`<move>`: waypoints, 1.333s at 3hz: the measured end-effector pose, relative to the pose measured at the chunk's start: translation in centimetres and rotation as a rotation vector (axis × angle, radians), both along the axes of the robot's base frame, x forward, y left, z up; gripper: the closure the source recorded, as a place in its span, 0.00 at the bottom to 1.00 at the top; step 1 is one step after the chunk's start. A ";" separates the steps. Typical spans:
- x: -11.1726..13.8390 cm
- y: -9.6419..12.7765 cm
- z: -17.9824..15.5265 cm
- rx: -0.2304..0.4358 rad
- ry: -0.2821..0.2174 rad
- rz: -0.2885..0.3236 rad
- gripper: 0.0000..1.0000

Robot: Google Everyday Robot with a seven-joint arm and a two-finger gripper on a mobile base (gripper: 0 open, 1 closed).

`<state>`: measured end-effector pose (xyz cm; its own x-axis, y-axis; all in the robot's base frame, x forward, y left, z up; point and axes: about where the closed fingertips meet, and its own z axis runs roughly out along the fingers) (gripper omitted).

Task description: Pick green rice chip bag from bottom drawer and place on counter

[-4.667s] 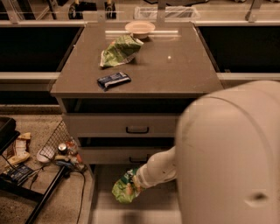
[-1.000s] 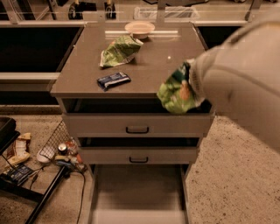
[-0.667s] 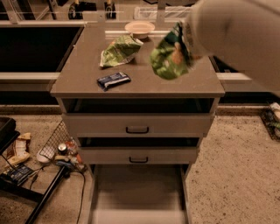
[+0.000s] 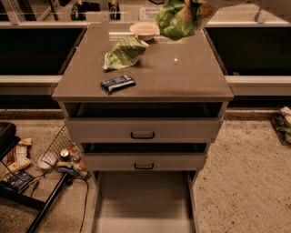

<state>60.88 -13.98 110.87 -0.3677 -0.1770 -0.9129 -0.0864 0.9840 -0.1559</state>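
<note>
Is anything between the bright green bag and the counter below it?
Nothing visible: the bright green glossy bag, under the gripper at the top edge, hangs over bare grey-brown counter; the white bowl sits just left.

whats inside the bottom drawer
The bottom drawer shows only bare floor; its front end is out of frame. The gripper holds the green rice chip bag above the counter.

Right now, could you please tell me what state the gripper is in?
Gripper: at the top edge of the view, closed on the green rice chip bag, holding it above the far side of the counter.
</note>
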 end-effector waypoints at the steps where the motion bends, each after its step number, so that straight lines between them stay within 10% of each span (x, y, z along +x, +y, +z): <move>1: 4.1 -3.6 -3.1 0.060 0.023 -0.037 1.00; 3: 7.8 -11.2 -14.4 0.205 0.095 -0.076 1.00; 4: 11.2 -7.5 -21.7 0.280 0.171 0.033 0.97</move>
<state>72.04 -21.53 89.19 -0.5185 0.0581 -0.8531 -0.1206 0.9828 0.1402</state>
